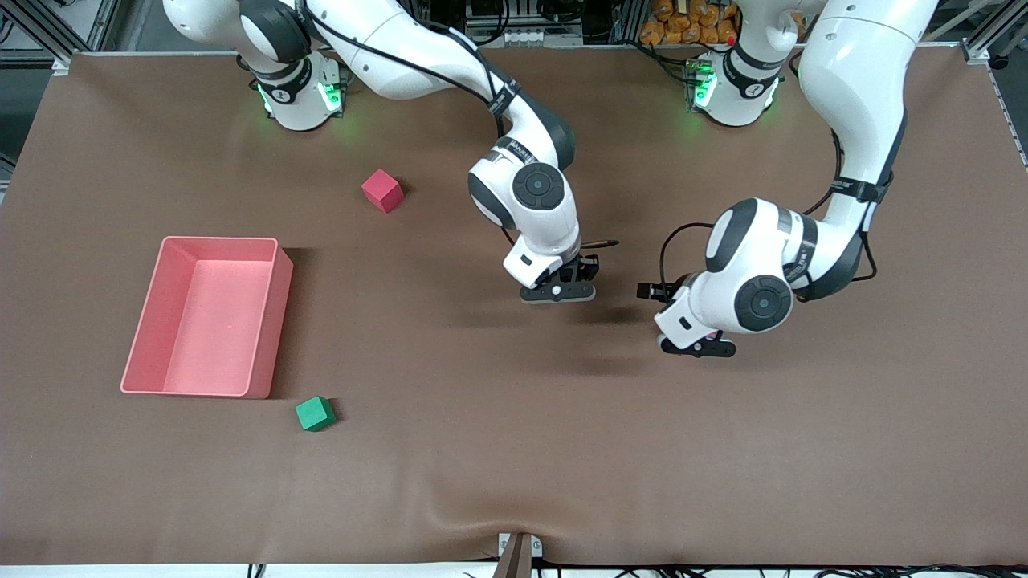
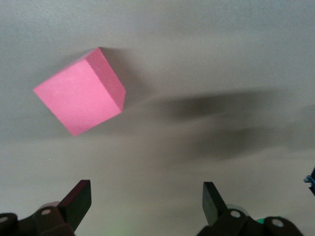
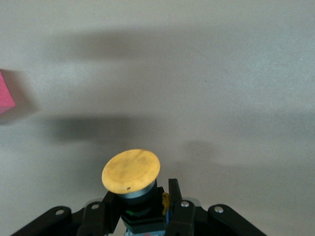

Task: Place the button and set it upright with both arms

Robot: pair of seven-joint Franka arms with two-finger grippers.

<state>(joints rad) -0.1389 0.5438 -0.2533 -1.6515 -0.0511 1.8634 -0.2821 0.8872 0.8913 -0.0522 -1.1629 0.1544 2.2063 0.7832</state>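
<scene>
From where I stand, the right gripper (image 1: 558, 291) is clenched on the button (image 3: 131, 175). Its wrist view shows the fingers (image 3: 174, 196) pinching the black body, with the round yellow cap poking out ahead of them and tipped rather than level. In the front view the button itself is hidden under that hand, which hangs low over the table (image 1: 450, 449) at the middle of the frame; I cannot tell whether the button touches the mat. The left gripper (image 1: 697, 347) waits just beside it, a little lower in the frame, its fingers spread and holding nothing; its wrist view shows only a pink cube (image 2: 78, 91) lying on the mat ahead. I'd say the placing step is in hand and the righting is not yet done. Next the button wants setting down gently and releasing without toppling, then the free hand nudging or gripping it until the cap faces straight up.
</scene>
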